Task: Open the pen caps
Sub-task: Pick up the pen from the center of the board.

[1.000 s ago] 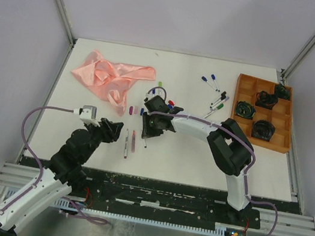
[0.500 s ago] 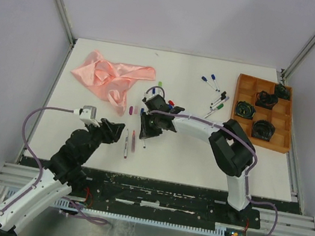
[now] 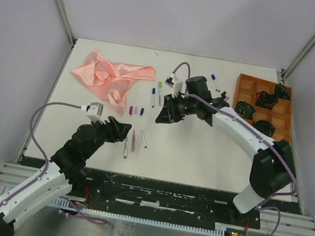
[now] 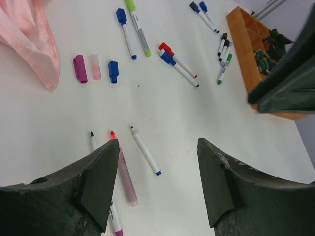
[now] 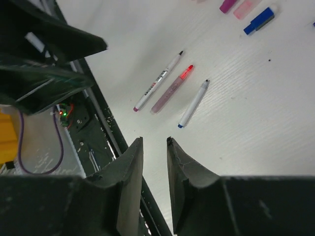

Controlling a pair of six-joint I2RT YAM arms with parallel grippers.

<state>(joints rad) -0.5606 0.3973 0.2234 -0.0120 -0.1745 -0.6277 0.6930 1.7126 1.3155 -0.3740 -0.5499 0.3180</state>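
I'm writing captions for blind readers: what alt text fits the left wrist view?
The left gripper hangs open over a white table, with three uncapped pens lying near its fingertips. Beyond them sit three loose caps, purple, pink and blue, several capped pens, a pink cloth and an orange tray.

Three loose caps in a row, lying flat and apart: purple cap [image 4: 79, 69], pale pink cap [image 4: 94, 67], blue cap [image 4: 113, 72].

At 6 o'clock of them, three uncapped pens, tips toward 12 o'clock: black-tipped pen [image 4: 93, 142], pink-barrelled pen [image 4: 126, 181] with a red tip, white pen [image 4: 145, 151] with a blue tail.

At 1 o'clock, blue-capped pen [image 4: 127, 35] and green-capped pen [image 4: 139, 28], side by side.

Further round at 2 o'clock, red-capped pen [image 4: 166, 48] and second blue-capped pen [image 4: 168, 58], close together.
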